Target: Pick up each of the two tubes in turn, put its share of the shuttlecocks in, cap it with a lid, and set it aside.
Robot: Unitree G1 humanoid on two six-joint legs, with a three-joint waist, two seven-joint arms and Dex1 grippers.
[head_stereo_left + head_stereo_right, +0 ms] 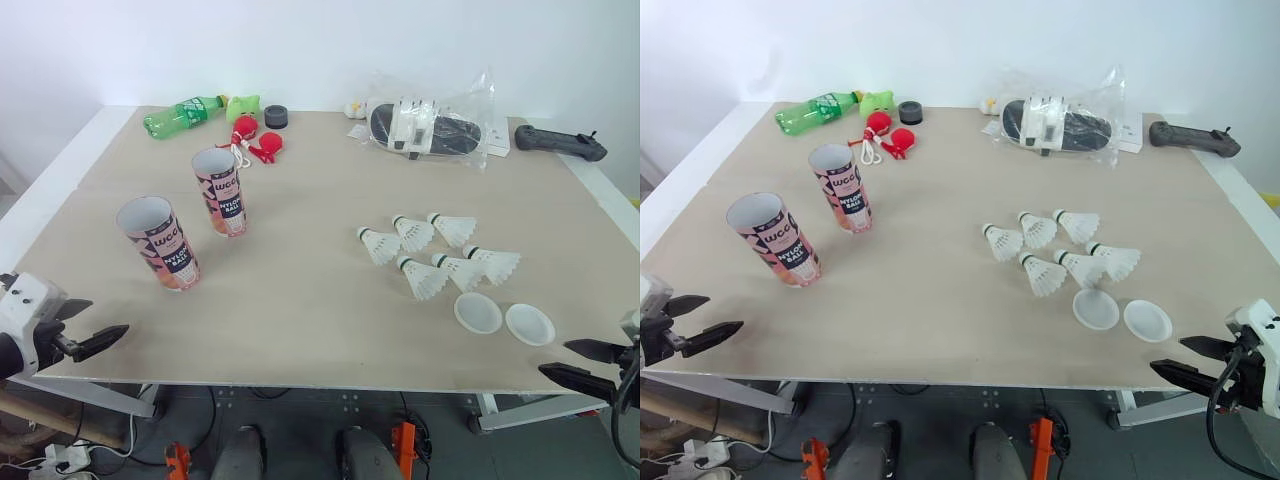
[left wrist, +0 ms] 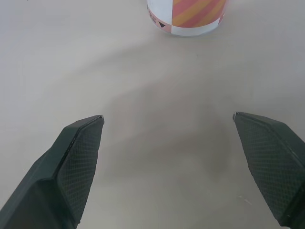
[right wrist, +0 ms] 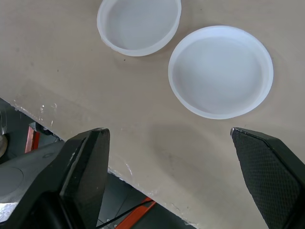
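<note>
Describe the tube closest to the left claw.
On the left half of the beige table, two pink-patterned cardboard tubes stand upright and open. Yours is the front tube, farther from the green plastic bottle than the rear tube.

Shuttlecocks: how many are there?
6 shuttlecocks, bunched on the right of the table: three in the far row, three in the near row, just behind the two lids. None seems hidden.
</note>
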